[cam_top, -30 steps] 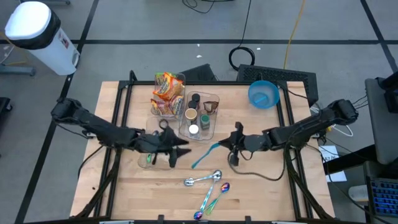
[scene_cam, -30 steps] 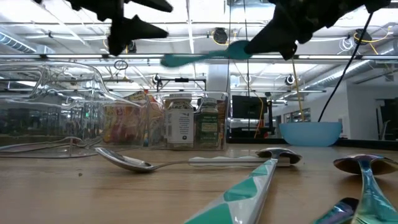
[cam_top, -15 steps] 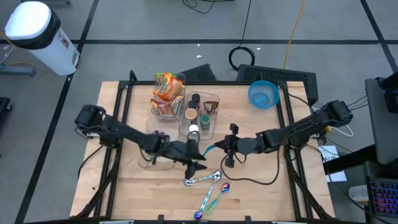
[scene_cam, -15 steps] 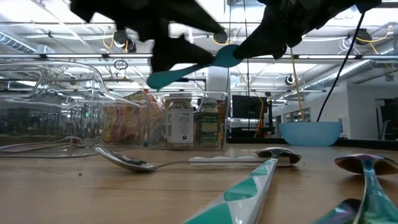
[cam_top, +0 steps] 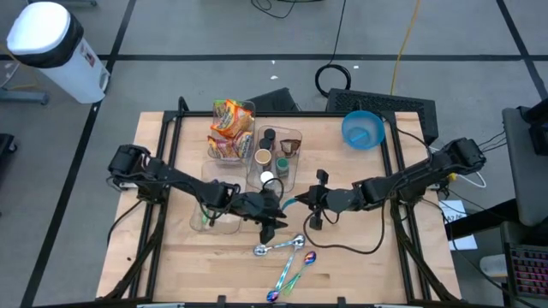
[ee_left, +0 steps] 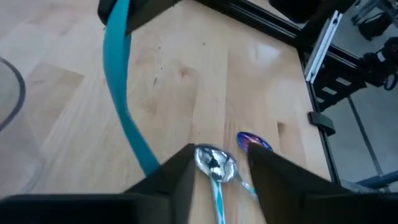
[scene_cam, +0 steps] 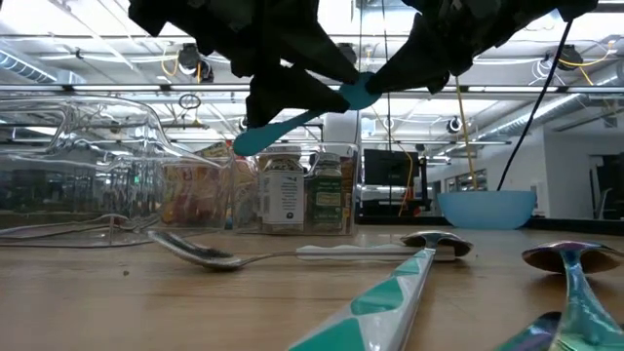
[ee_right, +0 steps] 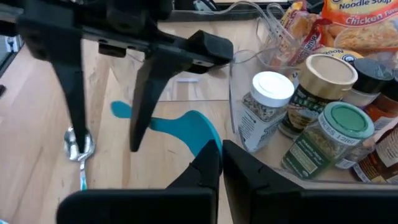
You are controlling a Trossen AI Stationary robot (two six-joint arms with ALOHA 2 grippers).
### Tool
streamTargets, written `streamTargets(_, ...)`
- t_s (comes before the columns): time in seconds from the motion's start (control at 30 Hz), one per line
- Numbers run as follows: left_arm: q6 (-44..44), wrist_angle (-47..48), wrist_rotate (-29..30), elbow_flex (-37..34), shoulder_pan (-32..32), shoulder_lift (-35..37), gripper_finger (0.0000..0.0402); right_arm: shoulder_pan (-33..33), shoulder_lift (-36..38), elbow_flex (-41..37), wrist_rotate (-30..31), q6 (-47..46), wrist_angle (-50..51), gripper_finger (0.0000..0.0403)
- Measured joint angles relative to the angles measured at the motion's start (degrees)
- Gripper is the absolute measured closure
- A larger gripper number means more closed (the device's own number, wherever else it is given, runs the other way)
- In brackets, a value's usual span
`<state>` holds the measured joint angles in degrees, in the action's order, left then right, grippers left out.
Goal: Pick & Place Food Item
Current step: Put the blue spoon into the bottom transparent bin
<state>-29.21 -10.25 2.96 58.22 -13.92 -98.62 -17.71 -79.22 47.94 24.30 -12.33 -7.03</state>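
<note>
I am seeing both arms meeting over the middle of the worktop [cam_top: 171,265]. The right gripper [cam_top: 310,204] is pinching one end of a teal spatula [scene_cam: 297,117], its fingers narrow on the handle, and it is holding the tool up in the air above the wood. The left gripper [cam_top: 272,218] is hanging just beside the spatula's free end, fingers spread wide with the teal blade running down outside them in its wrist view; I cannot tell if they are touching it. Below them a silver spoon [cam_top: 279,246] is lying flat, with two colourful spoons [cam_top: 291,275] near the front edge. A clear organizer bin [cam_top: 278,162] holding spice jars [ee_right: 323,143] is sitting toward the back edge, noodle soup packets [cam_top: 231,127] in the clear bin beside it. A blue bowl [cam_top: 363,129] is resting near the back right corner.
</note>
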Motion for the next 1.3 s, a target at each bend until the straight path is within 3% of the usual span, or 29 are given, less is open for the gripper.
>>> streamTargets(0.23,0.2,-0.3,0.1,0.0,1.8,0.0,0.0389,0.0,0.0,0.0,-0.3,0.0,-0.4,0.0403)
streamTargets(0.47,1.4,-0.5,-0.1,0.0,3.0,0.0,0.0397,0.0,0.0,0.0,-0.1,0.0,-0.4,0.0402)
streamTargets(0.8,1.6,2.1,-0.9,0.0,3.0,0.3,0.0386,0.0,0.0,0.0,-0.6,0.0,-0.1,0.0401)
streamTargets(1.3,1.3,2.9,2.5,-0.1,3.1,0.2,0.0258,-0.1,0.1,0.0,-12.2,-4.2,5.4,0.04)
